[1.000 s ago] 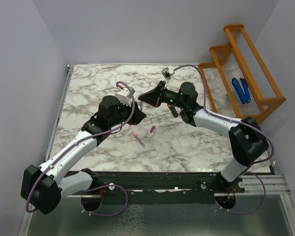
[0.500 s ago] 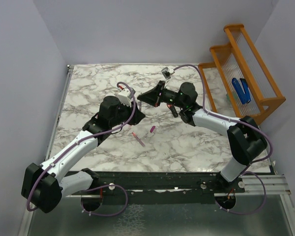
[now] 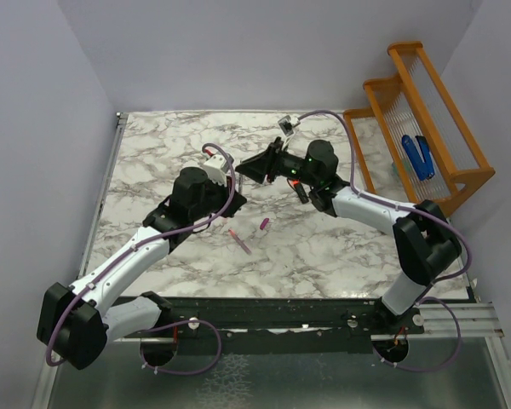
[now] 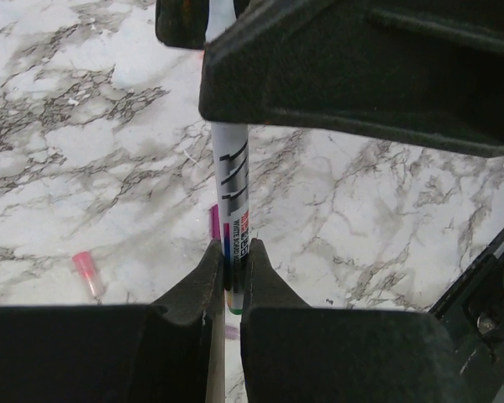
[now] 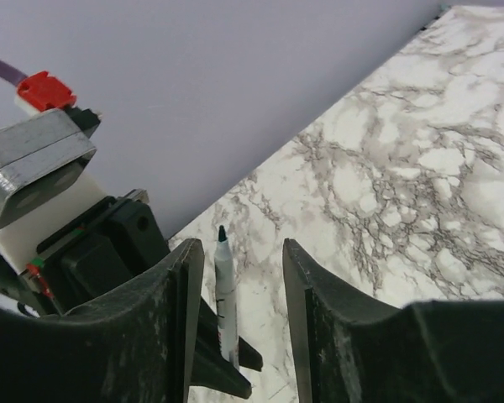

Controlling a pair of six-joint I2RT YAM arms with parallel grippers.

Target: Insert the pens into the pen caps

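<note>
A slim white pen (image 4: 233, 180) is pinched upright by the left hand (image 4: 233, 273), tip between fingers of the spread right hand (image 5: 239, 252); pink pen (image 3: 239, 241) and magenta cap (image 3: 263, 225) are seen on the marble table (image 3: 153, 153), clear of edges

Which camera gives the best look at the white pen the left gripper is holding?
Left wrist: the white pen runs up mid-frame, clamped in the left gripper. Right wrist shows only its dark-tipped upper part; top external barely shows it.
</note>
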